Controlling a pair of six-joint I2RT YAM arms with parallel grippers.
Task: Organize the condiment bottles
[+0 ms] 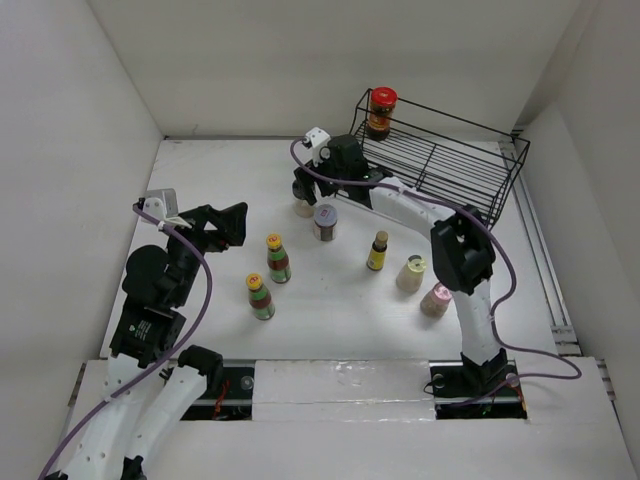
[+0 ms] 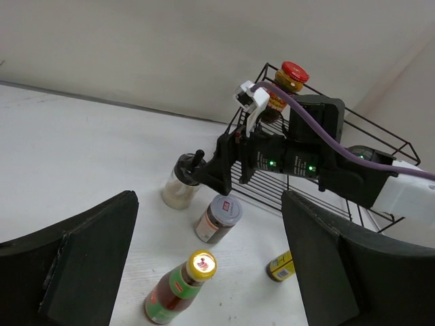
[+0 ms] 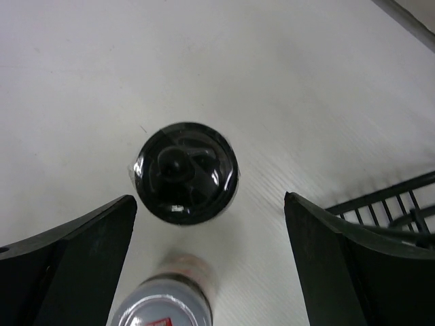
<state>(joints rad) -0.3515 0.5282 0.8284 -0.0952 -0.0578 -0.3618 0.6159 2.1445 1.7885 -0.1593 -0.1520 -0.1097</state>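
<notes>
My right gripper (image 1: 303,190) is open and empty, hovering just above the black-capped clear bottle (image 1: 303,207). In the right wrist view its black cap (image 3: 187,172) lies just ahead of the open fingers, nearer the left one. The purple-lidded jar (image 1: 325,221) stands right beside it. The red-lidded jar (image 1: 381,110) stands on the black wire rack (image 1: 440,160). Two yellow-capped red-green bottles (image 1: 278,258) (image 1: 261,297), the yellow tan-capped bottle (image 1: 377,251), the cream bottle (image 1: 411,272) and the pink-capped bottle (image 1: 436,299) stand on the table. My left gripper (image 1: 232,222) is open and empty, left of them.
White walls close in the table on the left, back and right. The rack's front rim (image 2: 272,197) stands close behind the right gripper. The left wrist view shows a yellow-capped bottle (image 2: 180,287) well ahead of and below its open fingers.
</notes>
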